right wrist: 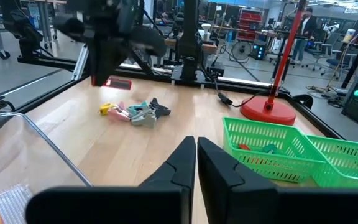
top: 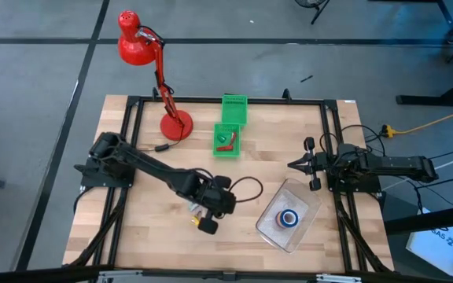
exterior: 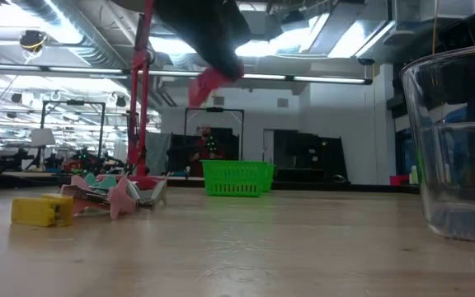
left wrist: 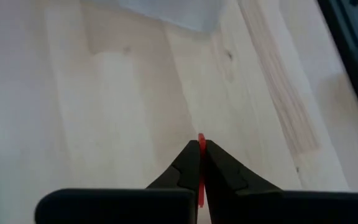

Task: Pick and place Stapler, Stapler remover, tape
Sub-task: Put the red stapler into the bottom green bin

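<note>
Spanning the frame is a light wood tabletop [top: 148, 228] w/ a black rail border, grey floor around it. Red desk lamp [top: 152, 75] stands at the far edge, base on the wood. Two green baskets [top: 230, 126] sit touching near the far-middle; the nearer one has small red and teal bits inside. Low view looks across into a big lab room w/ ceiling strip lights, benches and dark cabinets.

Left gripper [top: 211, 211] is out over the table's middle-front, raised off the wood. Fingers [left wrist: 219, 177] pressed together, clamped on a thin flat red piece [left wrist: 201, 146] whose edge shows between the tips; right wrist view shows the same red piece [right wrist: 118, 83] hanging under that arm, clear of the table.

Right gripper [top: 299, 164] waits at the right edge, fingers [right wrist: 219, 171] together, holding nothing.

Tape: a blue roll [top: 289, 218] w/ a pale centre lies in the clear plastic container [top: 278, 232], front-right of the left gripper. A blocky yellow piece [exterior: 42, 209] lies on the wood just beside a small clutter of pink, teal and silver pieces [exterior: 114, 193], under the left arm. Can't tell which of these is stapler or remover.
</note>
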